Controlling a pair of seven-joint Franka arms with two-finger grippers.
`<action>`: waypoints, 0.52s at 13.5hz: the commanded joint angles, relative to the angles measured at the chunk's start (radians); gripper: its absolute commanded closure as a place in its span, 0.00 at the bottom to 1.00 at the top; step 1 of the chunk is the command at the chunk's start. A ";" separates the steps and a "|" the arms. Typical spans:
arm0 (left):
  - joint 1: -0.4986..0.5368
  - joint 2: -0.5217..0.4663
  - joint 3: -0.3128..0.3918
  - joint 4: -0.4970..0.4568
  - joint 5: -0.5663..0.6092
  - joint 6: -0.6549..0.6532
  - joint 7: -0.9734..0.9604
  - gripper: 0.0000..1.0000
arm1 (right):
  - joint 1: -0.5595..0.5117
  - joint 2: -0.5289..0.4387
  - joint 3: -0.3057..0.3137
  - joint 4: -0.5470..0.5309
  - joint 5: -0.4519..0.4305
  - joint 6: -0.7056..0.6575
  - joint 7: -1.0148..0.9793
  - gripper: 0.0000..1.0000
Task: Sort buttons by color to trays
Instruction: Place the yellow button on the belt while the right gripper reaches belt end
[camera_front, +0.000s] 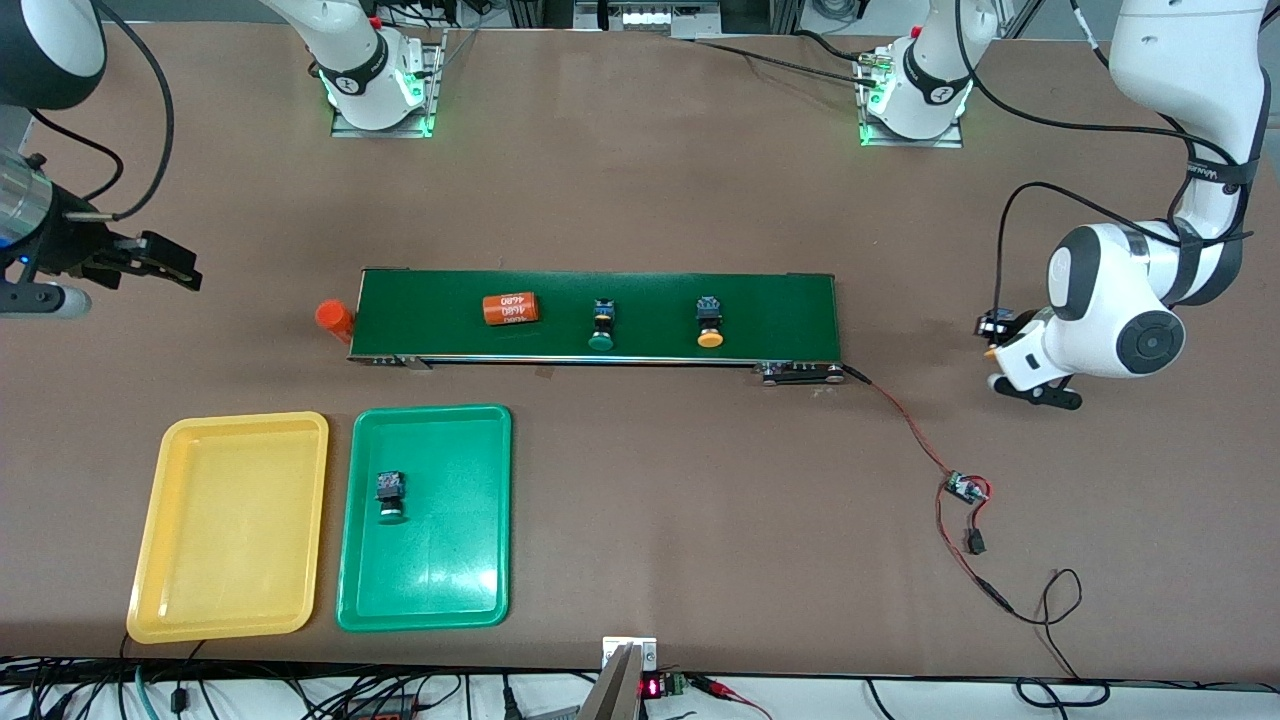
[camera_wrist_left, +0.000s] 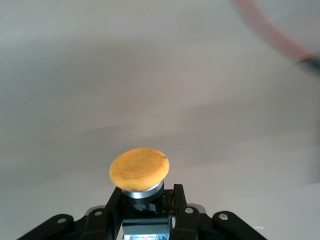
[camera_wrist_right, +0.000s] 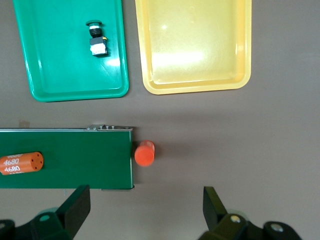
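Observation:
My left gripper is shut on a yellow-orange button, over bare table past the left arm's end of the conveyor belt. A green button and a yellow-orange button lie on the belt. Another green button lies in the green tray, also in the right wrist view. The yellow tray beside it holds nothing. My right gripper is open and empty, over the table past the right arm's end of the belt; its fingers frame bare table.
An orange "4680" cylinder lies on the belt. A second orange cylinder stands on the table at the belt's end toward the right arm. A red cable with a small circuit board runs from the belt's other end.

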 joint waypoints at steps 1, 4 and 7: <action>-0.004 0.001 -0.121 0.047 -0.050 -0.034 -0.198 0.82 | 0.013 0.022 0.000 0.031 0.030 -0.005 -0.001 0.00; -0.024 0.008 -0.245 0.058 -0.120 -0.019 -0.386 0.82 | 0.076 0.037 0.000 0.032 0.032 -0.004 0.009 0.00; -0.084 0.051 -0.302 0.081 -0.169 0.067 -0.455 0.82 | 0.133 0.069 0.001 0.031 0.053 0.012 0.023 0.00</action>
